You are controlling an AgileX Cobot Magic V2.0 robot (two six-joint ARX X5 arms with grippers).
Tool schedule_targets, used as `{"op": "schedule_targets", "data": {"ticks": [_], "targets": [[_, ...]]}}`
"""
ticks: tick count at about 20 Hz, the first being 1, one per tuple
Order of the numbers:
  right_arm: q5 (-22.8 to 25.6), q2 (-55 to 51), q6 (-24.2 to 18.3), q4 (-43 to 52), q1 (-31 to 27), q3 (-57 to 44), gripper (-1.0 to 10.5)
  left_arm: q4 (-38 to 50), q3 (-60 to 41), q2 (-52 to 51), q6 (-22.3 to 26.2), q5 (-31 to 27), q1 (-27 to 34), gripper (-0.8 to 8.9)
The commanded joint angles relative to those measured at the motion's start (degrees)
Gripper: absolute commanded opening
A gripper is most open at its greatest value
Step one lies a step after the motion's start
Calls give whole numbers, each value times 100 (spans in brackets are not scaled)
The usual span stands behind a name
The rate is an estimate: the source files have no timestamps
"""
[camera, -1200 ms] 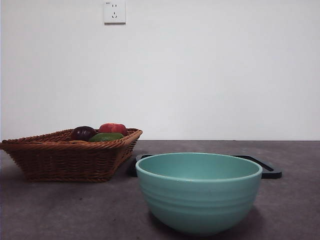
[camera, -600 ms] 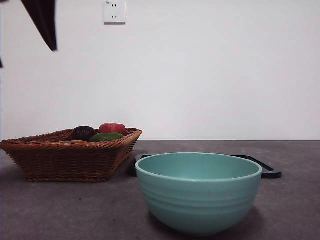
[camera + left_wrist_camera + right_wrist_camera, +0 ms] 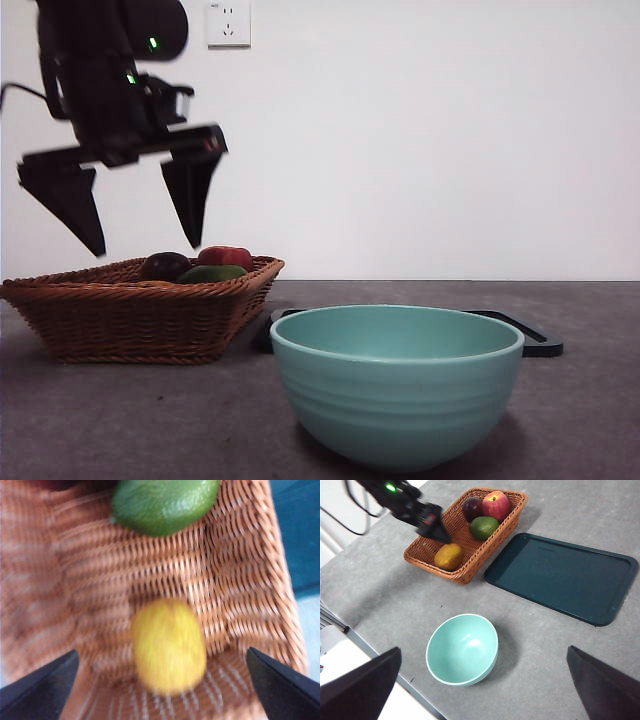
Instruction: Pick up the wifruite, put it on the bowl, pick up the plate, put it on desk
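Observation:
The wifruite (image 3: 169,645), an oval orange-yellow fruit, lies on the floor of the wicker basket (image 3: 240,595); it also shows in the right wrist view as the wifruite (image 3: 448,556). My left gripper (image 3: 146,245) hangs open just above the basket, its jaws spread to either side of the fruit without touching it. In the front view the basket wall hides the fruit. The mint-teal bowl (image 3: 397,385) stands empty near the desk's front edge. Behind it lies the dark teal plate (image 3: 560,577). My right gripper (image 3: 485,650) is open, high above the desk (image 3: 600,510).
The basket (image 3: 140,315) also holds a green fruit (image 3: 162,502), a dark purple fruit (image 3: 471,506) and a red apple (image 3: 496,505). The plate's near edge (image 3: 535,340) sits just behind the bowl. A wall socket (image 3: 229,22) is on the back wall.
The left arm has come down from the top left corner to just above the basket, jaws spread. The bowl, basket and plate have not moved.

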Motion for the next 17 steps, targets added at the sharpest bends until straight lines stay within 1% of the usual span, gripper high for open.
{"op": "schedule_targets", "data": {"ticks": [1, 7, 11, 12, 14, 17], "targets": [[15, 22, 0, 57, 26, 101, 652, 181, 140, 330, -37, -42, -83, 593], [15, 22, 13, 57, 26, 101, 652, 280, 140, 898, -37, -48, -188, 591], [17, 22, 24, 57, 26, 101, 652, 306, 140, 1021, -42, -48, -188, 584], [17, 22, 24, 57, 26, 101, 652, 310, 140, 1021, -39, -48, -188, 549], [20, 22, 44, 57, 26, 101, 652, 267, 140, 1034, -35, -48, -181, 416], [20, 22, 44, 57, 26, 101, 652, 214, 140, 1038, -33, -46, -181, 318]]}}
